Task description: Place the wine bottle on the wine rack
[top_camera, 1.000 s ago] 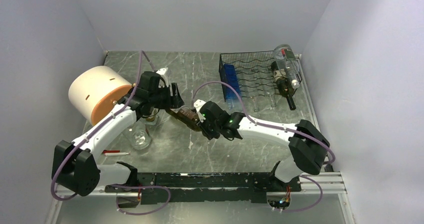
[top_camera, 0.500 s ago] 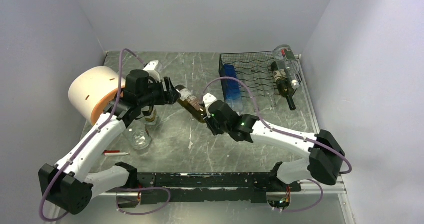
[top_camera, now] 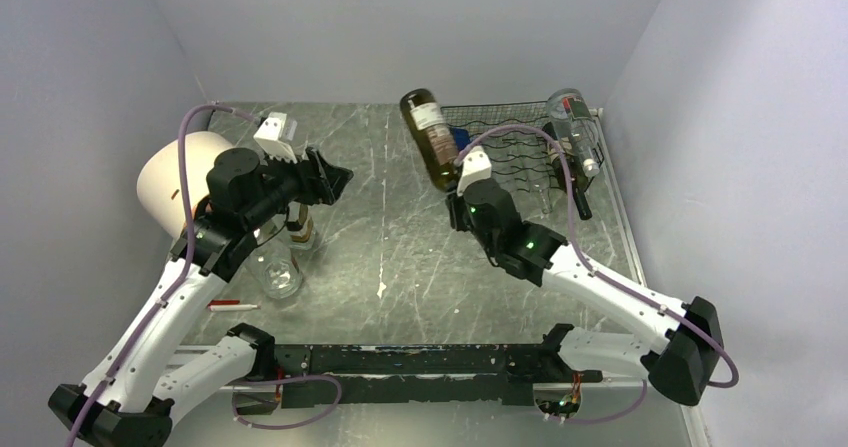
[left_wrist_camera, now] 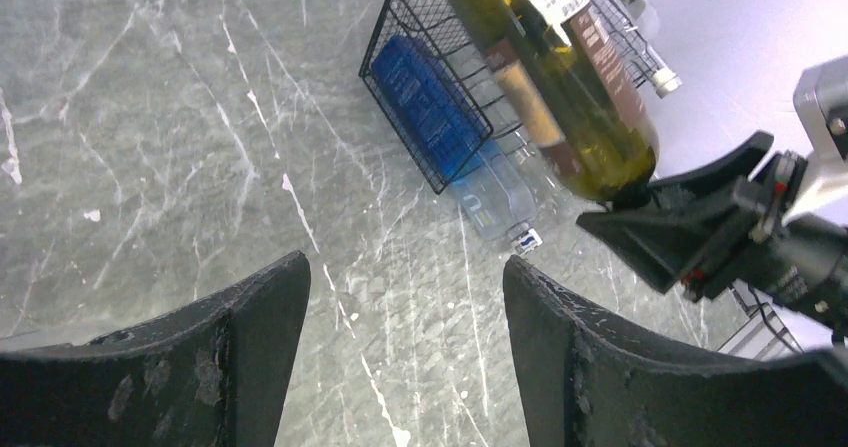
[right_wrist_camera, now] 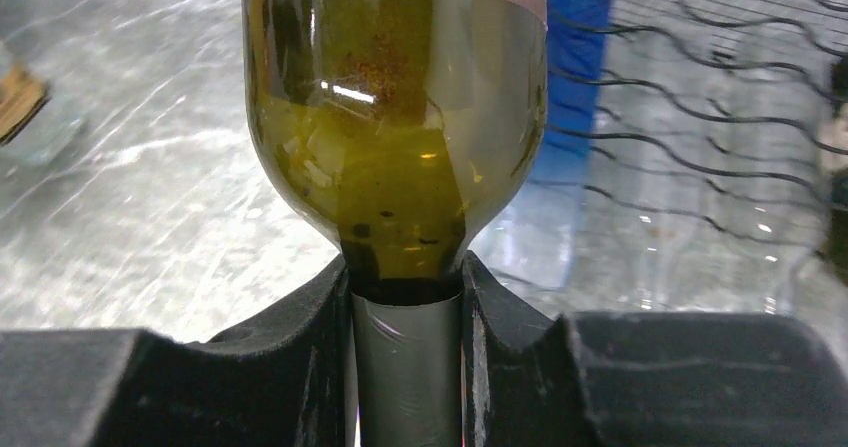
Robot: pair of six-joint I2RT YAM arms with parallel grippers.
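Handover is done: our left pincer [left_wrist_camera: 400,307] has let go and stands apart, empty, while our right pincer [right_wrist_camera: 405,297] clamps the wine bottle [top_camera: 430,139] by its neck. We now hold it aloft by the wine rack [top_camera: 515,157], base pointing away, long axis near-to-far.

wine bottle [top_camera: 429,137] at wine rack's [top_camera: 520,117] left end
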